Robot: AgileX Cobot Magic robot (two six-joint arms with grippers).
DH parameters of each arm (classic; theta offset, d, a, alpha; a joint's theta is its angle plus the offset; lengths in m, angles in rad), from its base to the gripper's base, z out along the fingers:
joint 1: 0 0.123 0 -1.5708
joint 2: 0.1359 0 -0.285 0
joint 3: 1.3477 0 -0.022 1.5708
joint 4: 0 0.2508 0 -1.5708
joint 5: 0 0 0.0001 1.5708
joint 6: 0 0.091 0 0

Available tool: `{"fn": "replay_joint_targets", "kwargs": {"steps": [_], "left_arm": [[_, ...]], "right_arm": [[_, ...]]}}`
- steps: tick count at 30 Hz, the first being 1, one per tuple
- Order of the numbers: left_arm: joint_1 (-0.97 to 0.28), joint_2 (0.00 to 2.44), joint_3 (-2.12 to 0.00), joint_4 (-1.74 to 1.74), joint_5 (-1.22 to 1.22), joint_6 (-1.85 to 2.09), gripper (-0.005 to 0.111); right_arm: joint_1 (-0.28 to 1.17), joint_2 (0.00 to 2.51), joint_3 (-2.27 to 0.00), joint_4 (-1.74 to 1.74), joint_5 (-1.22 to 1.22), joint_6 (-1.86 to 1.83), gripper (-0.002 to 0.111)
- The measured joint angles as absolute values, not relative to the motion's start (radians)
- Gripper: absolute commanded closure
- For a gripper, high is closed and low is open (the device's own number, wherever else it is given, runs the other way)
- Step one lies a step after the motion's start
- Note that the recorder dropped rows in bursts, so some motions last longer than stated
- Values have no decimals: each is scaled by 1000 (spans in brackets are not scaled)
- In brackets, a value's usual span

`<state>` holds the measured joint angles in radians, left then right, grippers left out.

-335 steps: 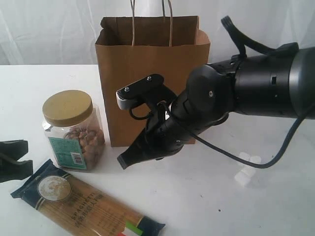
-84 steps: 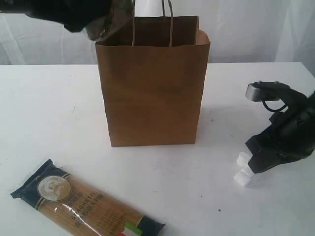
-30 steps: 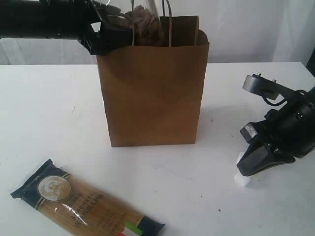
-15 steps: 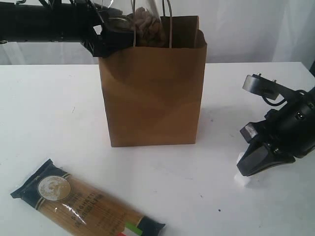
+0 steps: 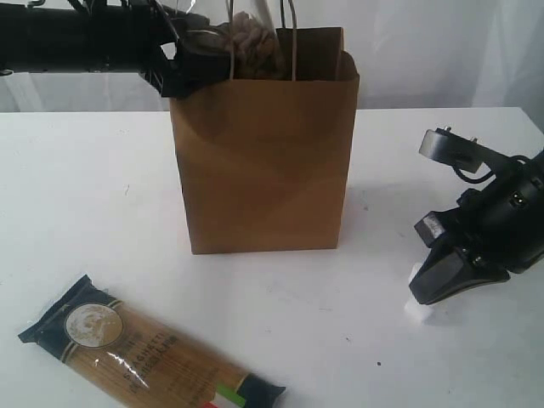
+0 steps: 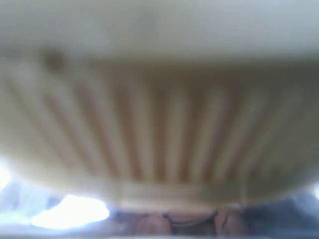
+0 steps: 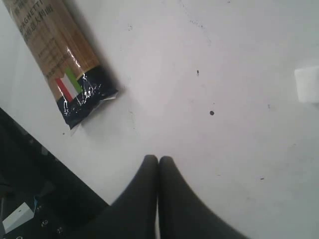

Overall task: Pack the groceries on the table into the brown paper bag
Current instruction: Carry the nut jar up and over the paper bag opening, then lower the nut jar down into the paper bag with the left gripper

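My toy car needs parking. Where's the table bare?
Bare table left of the brown paper bag, and before it between spaghetti packet and right pincer. Crowded: marshmallow by that pincer; bag top, where left pincer holds nut jar.

A white fabric backdrop (image 5: 442, 51) hangs behind the far edge of the surface (image 5: 85, 187) and shows soft vertical folds. Past another edge of the surface, seen in the right wrist view, lies a dark area (image 7: 30, 184) holding black equipment too indistinct to identify. A small white block (image 7: 16, 217) with a cyan corner sits within that area.
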<state>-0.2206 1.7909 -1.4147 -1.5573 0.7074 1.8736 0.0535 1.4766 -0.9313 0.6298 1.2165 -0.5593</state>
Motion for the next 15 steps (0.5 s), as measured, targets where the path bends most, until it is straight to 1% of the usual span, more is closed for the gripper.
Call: {"fn": "replay_joint_targets", "kwargs": {"steps": [7,9,15], "left_arm": [[-221,1791,-1415,-1552,709,1874,33],[-221,1791,-1415,-1549,713,1874,30],[-221,1791,-1415,-1528,786,1890,30]], "right_arm": [[54,1477,-931,630,1216,-565,108],[54,1477,-931,630,1216,-567,108],[54,1477,-931,630,1216,-567,108]]}}
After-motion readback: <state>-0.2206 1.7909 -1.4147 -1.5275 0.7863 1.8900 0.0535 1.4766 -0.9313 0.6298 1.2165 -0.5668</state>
